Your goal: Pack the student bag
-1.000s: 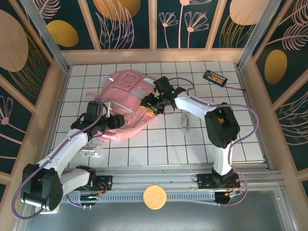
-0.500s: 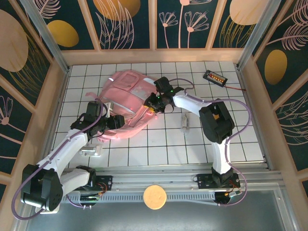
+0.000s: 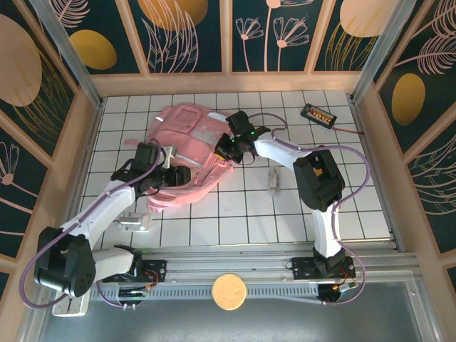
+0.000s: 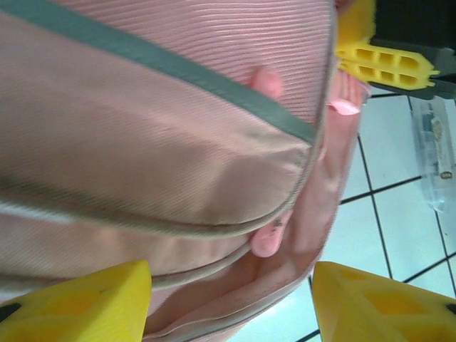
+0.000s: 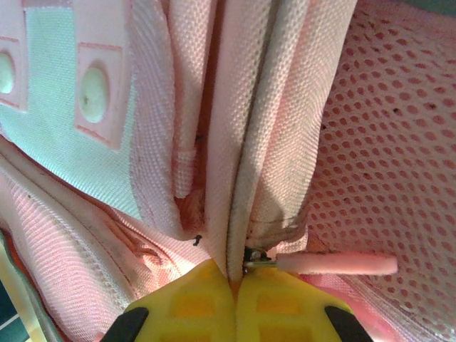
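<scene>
- Pinching the student bag (image 3: 187, 135) at its zipper seam, right tool (image 5: 235, 281) clamped tight.
- Holding left tool (image 4: 231, 285) spread wide at its near edge, on the desk (image 3: 285, 214).

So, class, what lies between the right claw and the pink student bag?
Nothing: in the right wrist view the right claw is shut directly on the student bag's zipper edge.

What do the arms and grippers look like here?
Both the left arm and right arm have white links, black joint housings and a lavender cable alongside. The left gripper and right gripper have blocky yellow fingers on black mounts.
</scene>
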Robot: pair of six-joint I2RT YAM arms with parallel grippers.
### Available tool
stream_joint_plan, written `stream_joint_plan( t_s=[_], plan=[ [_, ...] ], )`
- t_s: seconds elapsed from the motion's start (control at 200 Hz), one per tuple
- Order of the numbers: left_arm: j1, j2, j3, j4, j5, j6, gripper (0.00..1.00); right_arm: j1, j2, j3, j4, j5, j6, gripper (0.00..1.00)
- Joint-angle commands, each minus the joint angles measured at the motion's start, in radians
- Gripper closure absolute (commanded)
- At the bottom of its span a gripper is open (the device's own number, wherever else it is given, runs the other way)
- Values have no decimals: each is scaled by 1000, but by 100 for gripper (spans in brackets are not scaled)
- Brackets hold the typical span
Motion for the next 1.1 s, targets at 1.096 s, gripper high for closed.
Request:
stream_joint_plan(
  t_s=[1.096],
  plan=[
    [-293, 425, 313, -79, -312, -75, 63, 50, -57, 23, 68, -11, 24, 100]
  ],
)
